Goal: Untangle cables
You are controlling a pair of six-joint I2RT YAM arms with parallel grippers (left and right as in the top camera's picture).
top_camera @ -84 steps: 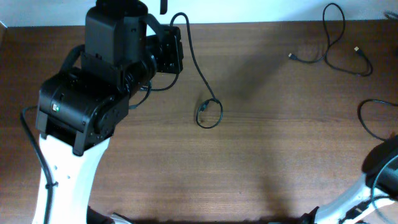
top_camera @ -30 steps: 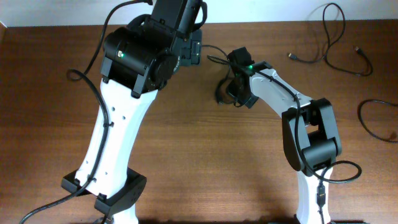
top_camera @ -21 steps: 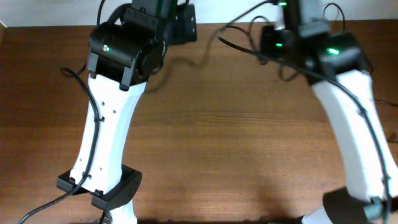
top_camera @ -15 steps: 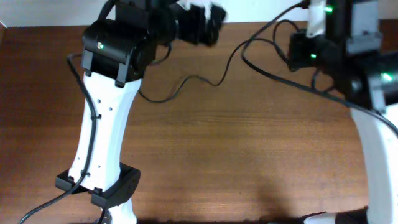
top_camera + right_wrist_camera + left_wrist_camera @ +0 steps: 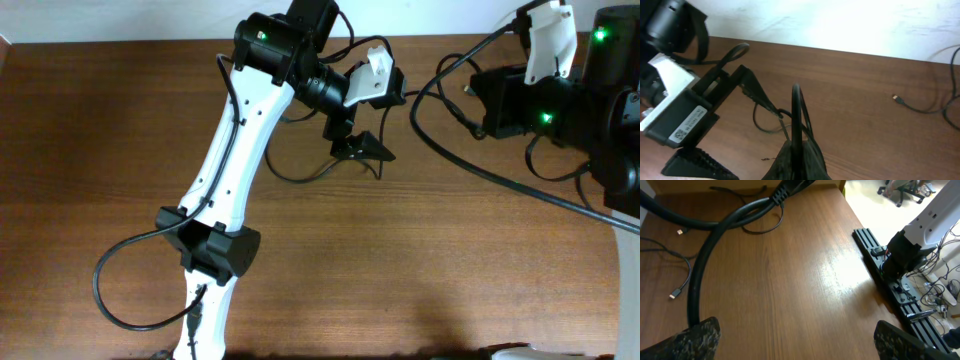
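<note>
A thin black cable [image 5: 300, 178] lies in a curve on the brown table [image 5: 400, 270], below my left gripper. My left gripper [image 5: 380, 112] hangs over the table's upper middle, open, with nothing between its fingers [image 5: 690, 340]. In the left wrist view the left gripper [image 5: 797, 342] looks down on bare wood. My right gripper [image 5: 487, 100] is raised at the upper right. In the right wrist view the right gripper [image 5: 796, 150] is shut on a black cable [image 5: 796, 105], which loops up from the jaws and trails down to the table.
A thick black cable [image 5: 440, 150] sweeps across the upper right, close to the overhead camera. Thin cables with a small plug [image 5: 675, 294] lie at the left of the left wrist view. Another plug-ended cable [image 5: 912, 106] lies to the right. The left arm's base [image 5: 210, 250] stands at the bottom, left of centre.
The right arm has lifted away to the upper right with the cable still in its jaws. The left arm has swung right, and its open gripper now hangs over the upper middle.
</note>
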